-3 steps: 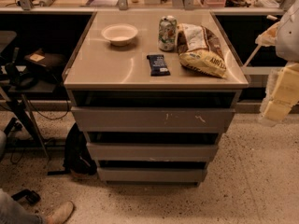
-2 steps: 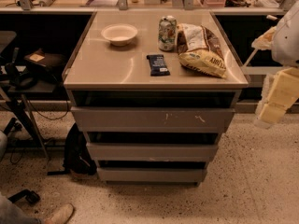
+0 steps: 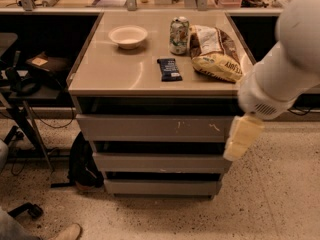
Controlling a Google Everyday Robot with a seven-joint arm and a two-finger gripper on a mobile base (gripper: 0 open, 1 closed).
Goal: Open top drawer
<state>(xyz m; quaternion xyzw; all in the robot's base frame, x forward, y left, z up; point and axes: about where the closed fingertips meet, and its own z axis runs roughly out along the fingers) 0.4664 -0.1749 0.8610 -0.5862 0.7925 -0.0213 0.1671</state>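
Observation:
The top drawer (image 3: 150,128) is the wide grey handle-less front just under the countertop (image 3: 115,74), with pale scuff marks right of centre. A dark gap runs above it. Two slimmer grey drawer fronts (image 3: 160,162) sit below it. My white arm (image 3: 290,64) reaches in from the upper right. My pale yellow gripper (image 3: 242,137) hangs from it, pointing down, in front of the top drawer's right end. I cannot tell whether it touches the drawer front.
On the countertop stand a white bowl (image 3: 128,35), a drink can (image 3: 179,35), a chip bag (image 3: 216,54) and a dark snack bar (image 3: 170,69). A black backpack (image 3: 82,164) lies on the floor at the cabinet's left. A shoe (image 3: 65,231) shows at bottom left.
My arm and gripper have moved left, from beside the cabinet to the top drawer's right end. The drawer fronts look unmoved.

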